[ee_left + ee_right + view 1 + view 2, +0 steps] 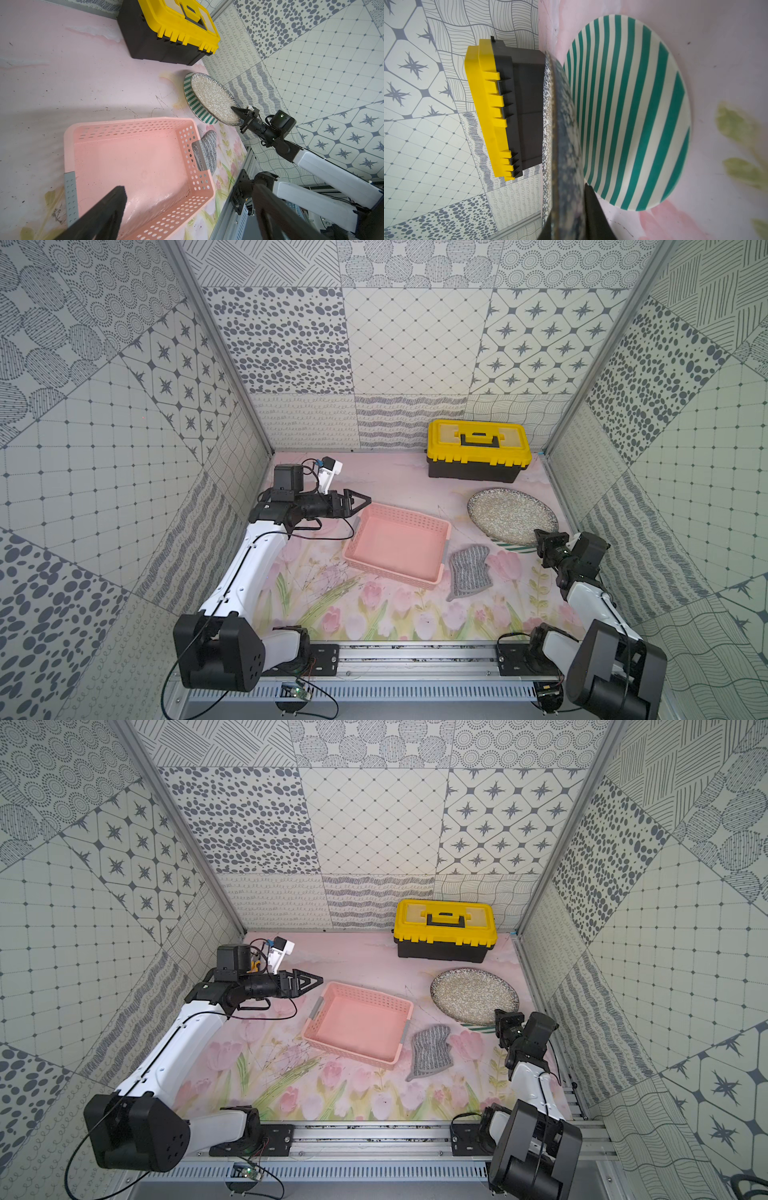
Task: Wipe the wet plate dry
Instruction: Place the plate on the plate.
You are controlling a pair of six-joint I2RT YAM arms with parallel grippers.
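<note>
**Plate gripped by the rim, cloth not yet picked up**

The plate [511, 512] is pinched at its near rim by the right hand [239, 111], jaws clamped over and under the edge. That grip leaves the speckled face bare for wiping. The plate hangs tilted above a striped plate [633, 104], with the gripped rim raised. I cannot tell whether the far rim rests on the striped one. The lift probably serves to separate the two.

The cloth [469, 570] lies flat on the counter [374, 472], near the right hand and just beside the basket [407, 517]; nothing holds it. The left hand [361, 502] hovers past the basket's far corner, jaws spread and empty, well apart from the cloth. It is free and likely the one to fetch it.

A toolbox [478, 448] stands beyond the plate.
</note>
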